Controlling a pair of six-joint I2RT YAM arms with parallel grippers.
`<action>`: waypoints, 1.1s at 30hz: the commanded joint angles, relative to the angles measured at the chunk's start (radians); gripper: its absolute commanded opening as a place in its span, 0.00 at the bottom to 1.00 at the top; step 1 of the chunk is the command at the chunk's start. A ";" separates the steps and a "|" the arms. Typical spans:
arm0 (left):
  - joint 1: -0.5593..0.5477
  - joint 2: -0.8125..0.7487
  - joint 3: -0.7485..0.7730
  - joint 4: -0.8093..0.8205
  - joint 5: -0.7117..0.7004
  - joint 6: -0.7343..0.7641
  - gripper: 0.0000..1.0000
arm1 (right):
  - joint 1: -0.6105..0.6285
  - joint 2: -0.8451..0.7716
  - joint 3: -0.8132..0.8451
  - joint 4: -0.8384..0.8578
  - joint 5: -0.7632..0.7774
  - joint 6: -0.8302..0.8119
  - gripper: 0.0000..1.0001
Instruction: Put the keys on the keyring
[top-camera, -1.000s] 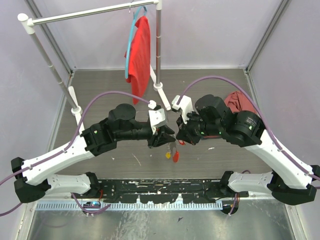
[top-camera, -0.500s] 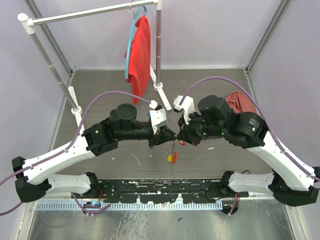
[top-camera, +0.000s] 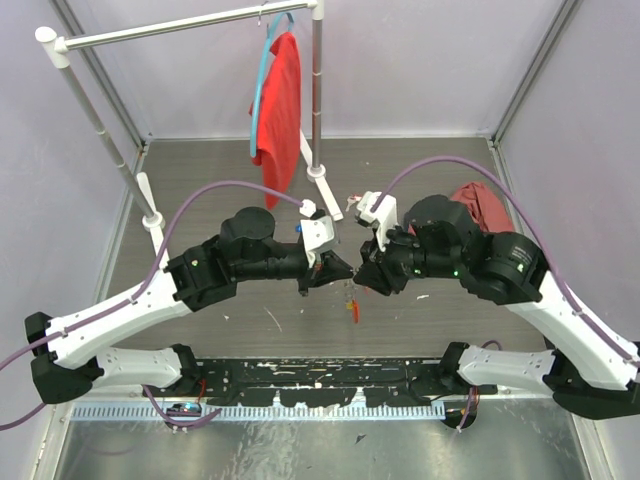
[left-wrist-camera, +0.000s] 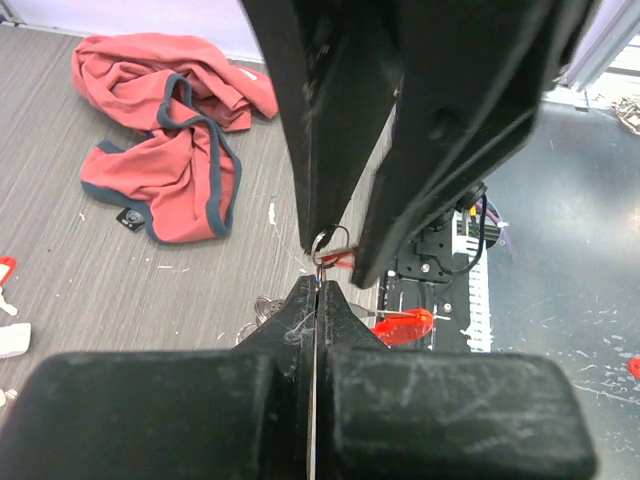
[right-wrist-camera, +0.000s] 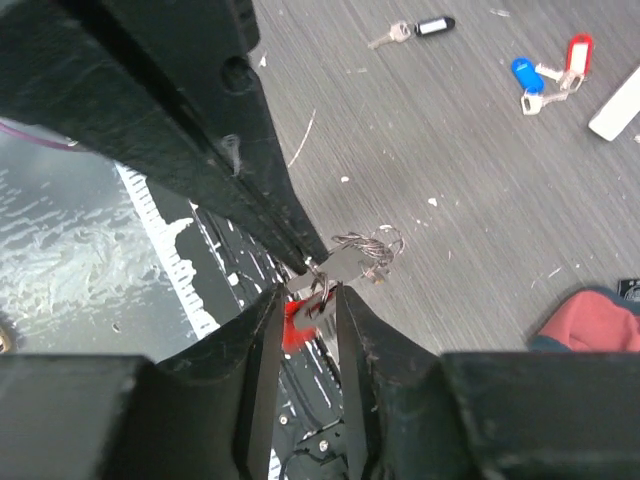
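Keyring (top-camera: 353, 308) hangs mid-frame in the overhead view, with its chain and red strip dangling beneath your two meeting grippers. Your left gripper (left-wrist-camera: 315, 288) is clamped flat on its thin wire loop. Your right gripper (right-wrist-camera: 308, 293) stands slightly parted around a flat silvery key (right-wrist-camera: 338, 264). Expect it to be light, floppy and slippery, so pinch the loop or the strip. Farther back, loose keys (right-wrist-camera: 524, 72) lie on the table (right-wrist-camera: 450, 150).

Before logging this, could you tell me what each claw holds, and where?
Left claw pinches the keyring by its metal end; right claw: cannot be told.
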 joint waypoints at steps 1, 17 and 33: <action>-0.003 -0.023 0.020 0.022 -0.029 0.002 0.00 | 0.003 -0.068 0.004 0.103 -0.022 0.036 0.35; -0.002 -0.030 0.004 0.033 -0.055 0.001 0.00 | 0.004 -0.148 -0.133 0.253 0.073 0.310 0.39; -0.003 -0.033 0.000 0.033 -0.041 -0.001 0.00 | 0.004 -0.147 -0.164 0.297 0.138 0.350 0.33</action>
